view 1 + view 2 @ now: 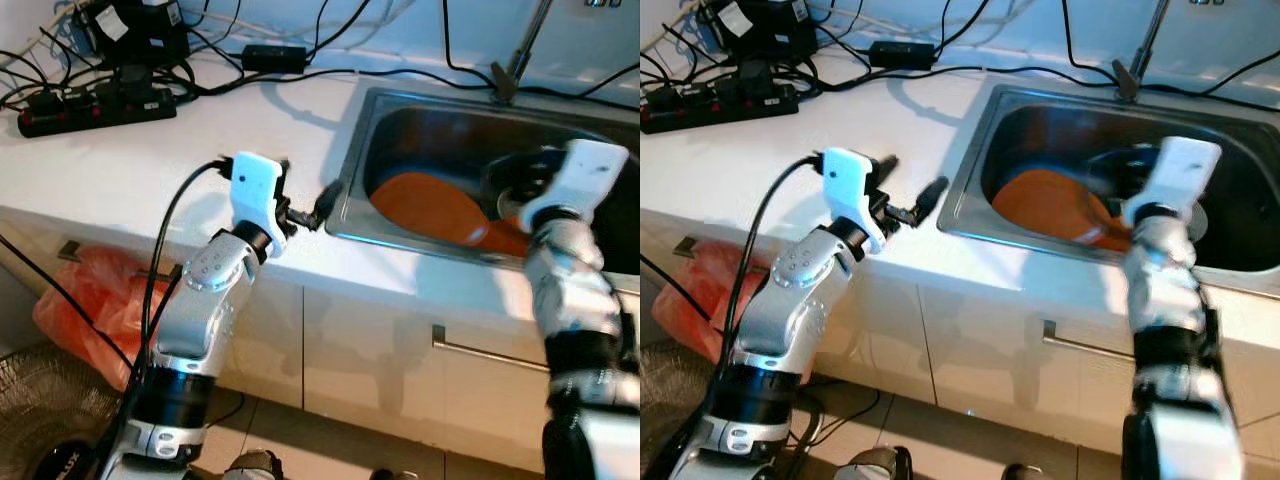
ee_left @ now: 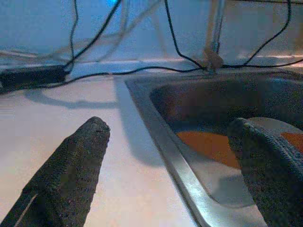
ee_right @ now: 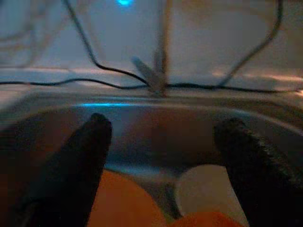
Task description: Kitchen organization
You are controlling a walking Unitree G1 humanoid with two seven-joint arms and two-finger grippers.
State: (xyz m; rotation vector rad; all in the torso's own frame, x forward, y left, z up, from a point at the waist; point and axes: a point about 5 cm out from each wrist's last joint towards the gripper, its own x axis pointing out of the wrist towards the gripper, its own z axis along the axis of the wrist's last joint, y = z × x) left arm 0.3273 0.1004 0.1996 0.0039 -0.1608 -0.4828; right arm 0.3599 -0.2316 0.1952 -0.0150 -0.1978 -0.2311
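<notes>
A steel sink (image 1: 352,165) is set into the white counter (image 1: 130,170). An orange plate (image 1: 430,207) lies in its basin, with a pale round dish (image 3: 204,188) beside it. My left gripper (image 1: 305,190) hovers open and empty over the counter at the sink's left rim; the rim runs between its fingers (image 2: 71,175) in the left wrist view. My right gripper (image 3: 163,165) hovers level over the basin above the orange plate. Its fingers (image 3: 85,161) are spread wide with nothing between them, and my wrist largely hides them in the eye views.
A faucet (image 1: 520,50) rises behind the sink. A power strip (image 1: 95,108), a black adapter (image 1: 275,55) and tangled cables lie at the counter's back left. Below are cabinet doors with a handle (image 1: 480,350), an orange plastic bag (image 1: 85,300) and a fan (image 1: 40,420).
</notes>
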